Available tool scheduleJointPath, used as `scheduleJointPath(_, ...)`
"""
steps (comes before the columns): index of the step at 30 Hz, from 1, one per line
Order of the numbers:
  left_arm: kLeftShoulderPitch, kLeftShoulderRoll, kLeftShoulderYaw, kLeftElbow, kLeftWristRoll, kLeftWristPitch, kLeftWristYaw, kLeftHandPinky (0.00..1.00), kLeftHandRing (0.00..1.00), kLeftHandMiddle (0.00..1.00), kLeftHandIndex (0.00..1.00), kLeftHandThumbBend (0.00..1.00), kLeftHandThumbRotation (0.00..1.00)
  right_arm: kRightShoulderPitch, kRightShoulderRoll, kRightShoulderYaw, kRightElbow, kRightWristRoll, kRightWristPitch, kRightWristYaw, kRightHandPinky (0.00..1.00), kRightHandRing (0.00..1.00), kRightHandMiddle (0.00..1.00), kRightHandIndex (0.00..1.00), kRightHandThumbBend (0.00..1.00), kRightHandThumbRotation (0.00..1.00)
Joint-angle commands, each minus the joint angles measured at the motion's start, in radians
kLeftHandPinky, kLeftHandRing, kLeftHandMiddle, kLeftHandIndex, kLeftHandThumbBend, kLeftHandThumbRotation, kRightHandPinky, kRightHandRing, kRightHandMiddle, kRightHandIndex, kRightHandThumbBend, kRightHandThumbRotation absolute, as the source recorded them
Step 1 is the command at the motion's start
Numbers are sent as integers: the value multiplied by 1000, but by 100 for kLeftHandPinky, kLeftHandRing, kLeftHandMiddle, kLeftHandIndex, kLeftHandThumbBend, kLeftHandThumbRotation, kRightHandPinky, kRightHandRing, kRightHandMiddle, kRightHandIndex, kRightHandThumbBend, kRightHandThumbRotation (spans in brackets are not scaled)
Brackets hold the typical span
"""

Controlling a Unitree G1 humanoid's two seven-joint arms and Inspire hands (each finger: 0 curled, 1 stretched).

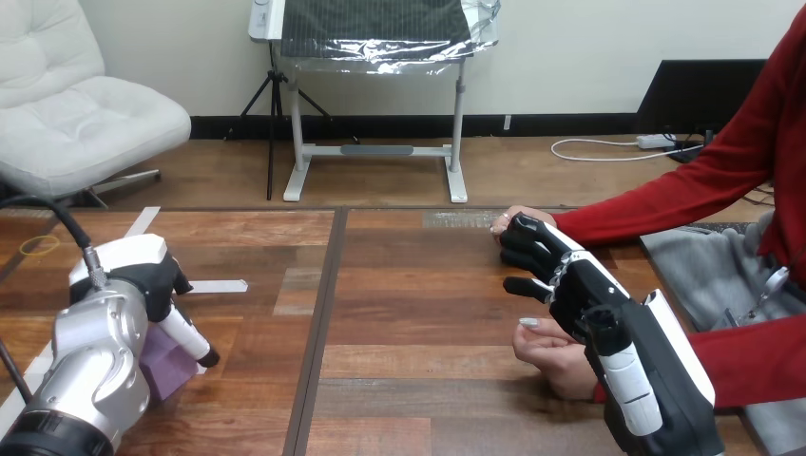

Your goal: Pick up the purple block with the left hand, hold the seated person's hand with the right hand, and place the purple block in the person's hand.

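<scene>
The purple block (171,372) rests on the wooden table (418,313) near the left front, half hidden by my left forearm. My left hand (143,271) is down on it from above, a finger lying straight along the block's right face. At the right, my right hand (561,275) hovers with its fingers relaxed and spread. Its fingertips reach the person's farther hand (508,220), which lies on the table just beyond them. The person's nearer hand (553,359) lies under my right wrist, loosely cupped. I see no finger curled round either hand.
A strip of white tape (217,286) lies on the table just right of my left hand. A yellow rubber band (38,246) sits at the far left. Grey cloth (708,275) covers the table's right edge beside the person's red sleeves.
</scene>
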Motion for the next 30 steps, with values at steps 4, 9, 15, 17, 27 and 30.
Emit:
scheduleJointPath(4,-52,36,-2,-41,19,-16,-7,61,79,83,81,86,26,-65,1,-15,-40,3,-14,-10,83,88,88,89,76,100)
scheduleJointPath(9,-52,36,1,-38,16,-21,-8,67,81,85,82,85,28,-64,0,-15,-42,6,-12,-8,83,89,88,89,77,100)
scheduleJointPath(15,-50,35,9,-41,9,-24,-10,73,83,86,83,84,30,-65,-1,-15,-39,7,-16,-6,83,89,88,89,77,100)
scheduleJointPath(17,-50,36,11,-44,7,-24,-14,74,84,87,83,84,31,-66,-1,-16,-37,7,-18,-7,83,89,88,89,77,100)
scheduleJointPath(27,-48,38,15,-48,8,-19,-17,79,86,88,85,82,34,-67,-4,-18,-38,10,-18,-4,83,88,88,89,76,100)
scheduleJointPath(30,-47,39,16,-52,9,-16,-18,79,86,88,86,82,35,-67,-6,-18,-40,10,-15,-4,83,89,89,89,76,100)
